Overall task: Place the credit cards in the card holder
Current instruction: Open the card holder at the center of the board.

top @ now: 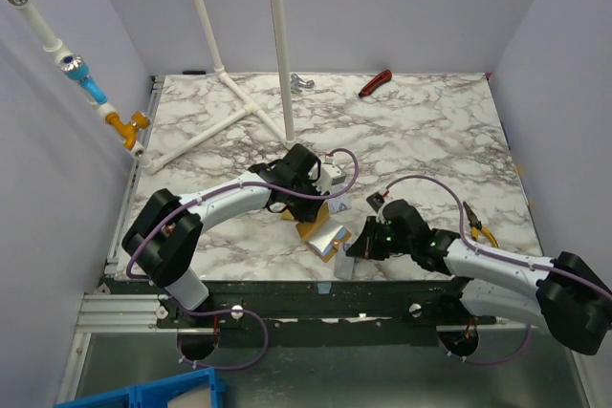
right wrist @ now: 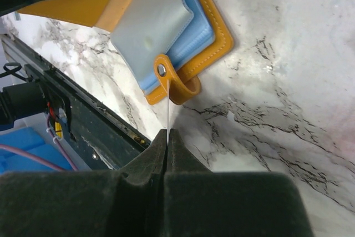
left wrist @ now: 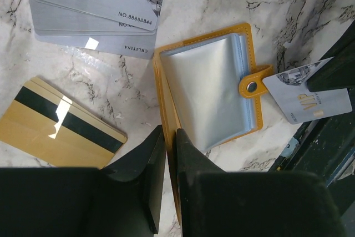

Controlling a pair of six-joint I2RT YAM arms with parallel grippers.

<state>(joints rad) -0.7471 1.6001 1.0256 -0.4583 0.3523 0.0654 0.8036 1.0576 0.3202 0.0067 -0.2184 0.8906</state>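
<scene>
The yellow card holder (left wrist: 250,43) lies open on the marble, its clear sleeves facing up. My left gripper (left wrist: 169,132) is shut on the holder's near cover edge. Beside it lie gold-tan credit cards (left wrist: 55,131) with a dark stripe, and pale grey credit cards (left wrist: 94,4) fanned beyond them. My right gripper (right wrist: 167,134) is shut on one grey card (left wrist: 310,95), seen edge-on (right wrist: 167,104) in the right wrist view, just short of the holder's snap strap (right wrist: 177,84). From above, both grippers (top: 325,200) (top: 363,236) meet at the holder (top: 311,228) near the front edge.
The table's black front rail (right wrist: 83,115) runs close in front of the right gripper. A white pipe stand (top: 280,45) rises at the back left. A red-handled tool (top: 376,82) and a small metal piece (top: 304,80) lie at the far edge. A blue bin (top: 143,394) sits below the table.
</scene>
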